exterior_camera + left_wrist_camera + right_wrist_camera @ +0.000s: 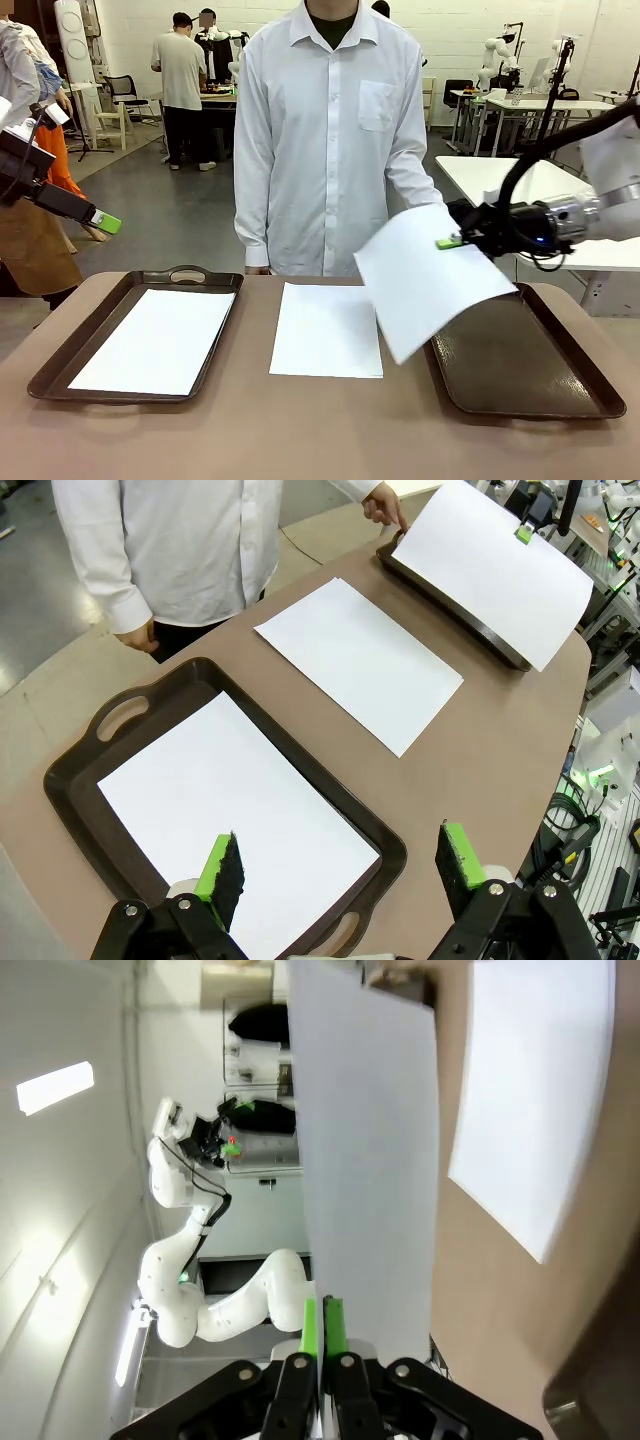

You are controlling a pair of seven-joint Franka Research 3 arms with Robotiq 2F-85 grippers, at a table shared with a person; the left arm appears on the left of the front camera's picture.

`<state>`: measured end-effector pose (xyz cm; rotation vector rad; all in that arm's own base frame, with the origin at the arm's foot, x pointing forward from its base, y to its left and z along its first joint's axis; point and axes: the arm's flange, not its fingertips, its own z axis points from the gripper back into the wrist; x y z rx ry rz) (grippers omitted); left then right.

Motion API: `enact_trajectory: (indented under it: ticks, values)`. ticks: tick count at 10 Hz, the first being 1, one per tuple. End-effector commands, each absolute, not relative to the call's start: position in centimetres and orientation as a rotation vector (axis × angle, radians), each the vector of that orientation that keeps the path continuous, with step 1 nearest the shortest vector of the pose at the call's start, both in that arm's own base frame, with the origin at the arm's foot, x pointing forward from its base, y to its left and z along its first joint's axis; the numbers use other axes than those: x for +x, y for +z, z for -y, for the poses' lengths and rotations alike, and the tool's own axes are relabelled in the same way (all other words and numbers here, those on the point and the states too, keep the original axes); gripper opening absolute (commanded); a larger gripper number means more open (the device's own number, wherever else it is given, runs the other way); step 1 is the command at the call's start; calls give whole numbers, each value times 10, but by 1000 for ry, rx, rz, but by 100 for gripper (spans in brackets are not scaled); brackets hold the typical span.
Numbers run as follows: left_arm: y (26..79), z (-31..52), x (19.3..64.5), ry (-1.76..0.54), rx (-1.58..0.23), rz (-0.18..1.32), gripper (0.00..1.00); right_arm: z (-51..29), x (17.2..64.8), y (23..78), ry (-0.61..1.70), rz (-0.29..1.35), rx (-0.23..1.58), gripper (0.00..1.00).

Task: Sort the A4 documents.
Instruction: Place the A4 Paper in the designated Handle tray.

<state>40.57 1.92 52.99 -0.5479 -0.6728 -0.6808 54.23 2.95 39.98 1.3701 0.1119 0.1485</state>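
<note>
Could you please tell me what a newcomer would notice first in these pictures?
The right claw pinches a white sheet by its edge, holding it tilted in the air over the right tray. A second sheet lies flat on the table in the middle, and a third sheet lies in the left tray.

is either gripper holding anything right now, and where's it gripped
The right gripper is shut on an A4 sheet, pinching one edge, over the right tray. The left gripper is open, holding nothing.
</note>
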Motion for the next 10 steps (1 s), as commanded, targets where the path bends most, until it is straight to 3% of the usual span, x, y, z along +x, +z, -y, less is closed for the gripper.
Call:
enact_trajectory:
  ticks: [1, 4, 10]
  values:
    - [529, -19, 405, -686, -545, 670, 100, 7, 552, 390, 135, -91, 1383, 1]
    - [529, -19, 405, -686, -545, 670, 100, 34, 563, 379, 105, -60, 1401, 1]
    - [529, -19, 405, -686, -545, 670, 100, 36, 582, 326, -11, -150, 1452, 1]
